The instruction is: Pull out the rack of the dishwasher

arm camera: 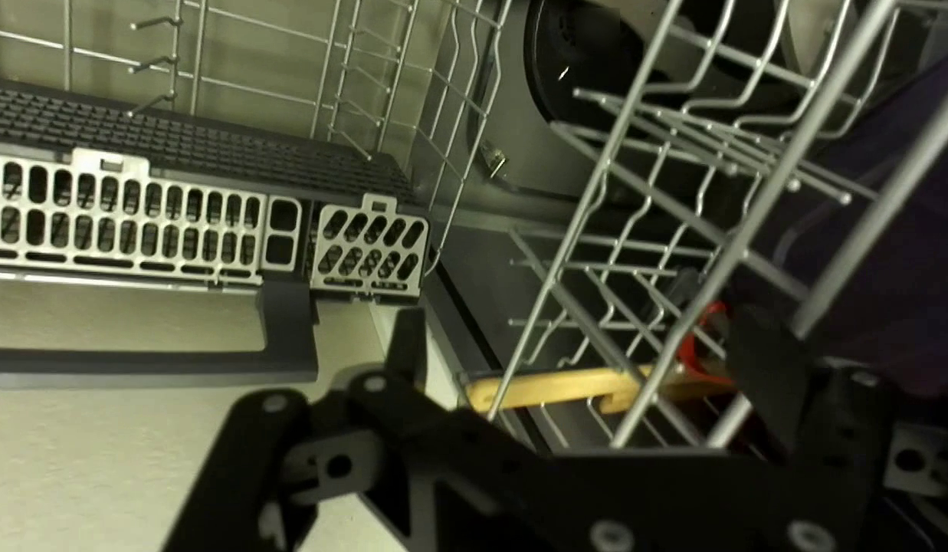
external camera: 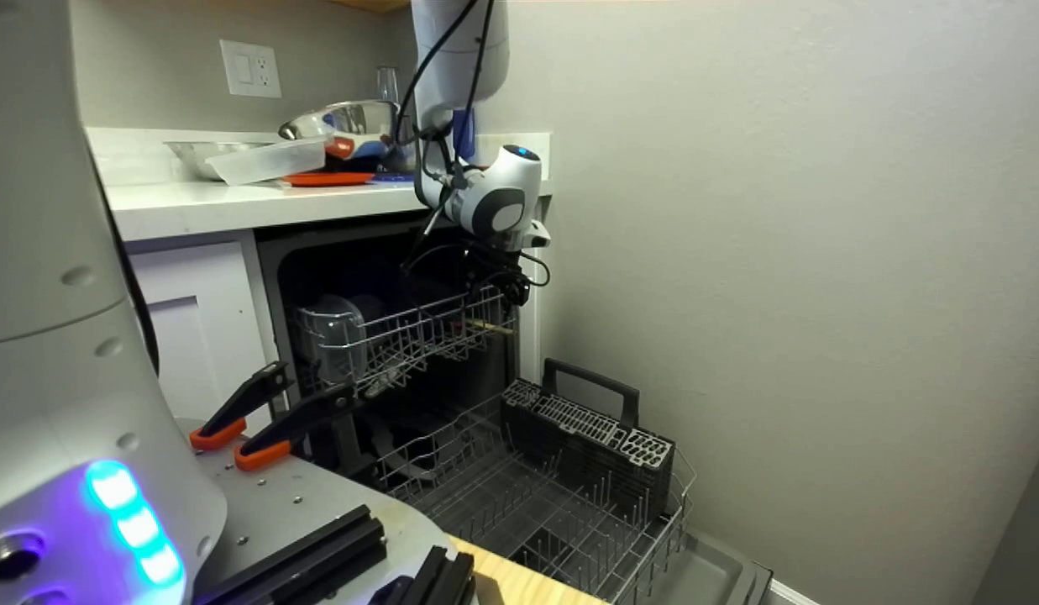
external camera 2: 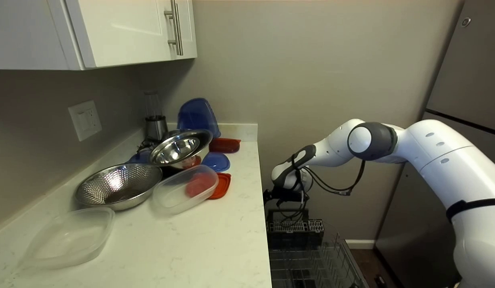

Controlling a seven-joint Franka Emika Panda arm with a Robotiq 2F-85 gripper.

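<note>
The rack (external camera: 420, 336) is the upper silver wire basket in the dishwasher (external camera: 270, 269). A clear container stands in its left part in an exterior view. The rack also shows in the wrist view (arm camera: 744, 251), with a wooden-handled utensil (arm camera: 554, 386) lying in it. My gripper (external camera: 512, 290) is at the rack's right front corner, by its top wire. In the wrist view my gripper (arm camera: 585, 345) is open, its fingers wide apart. Rack wires show between them; I cannot tell whether a finger touches. The counter hides the rack in an exterior view.
The lower rack (external camera: 477, 512) is pulled out over the open door (external camera: 721, 580) and holds a dark cutlery basket (external camera: 590, 437) with a raised handle. The wall is close on the right. The counter (external camera 2: 215, 240) above bears metal bowls and plastic containers.
</note>
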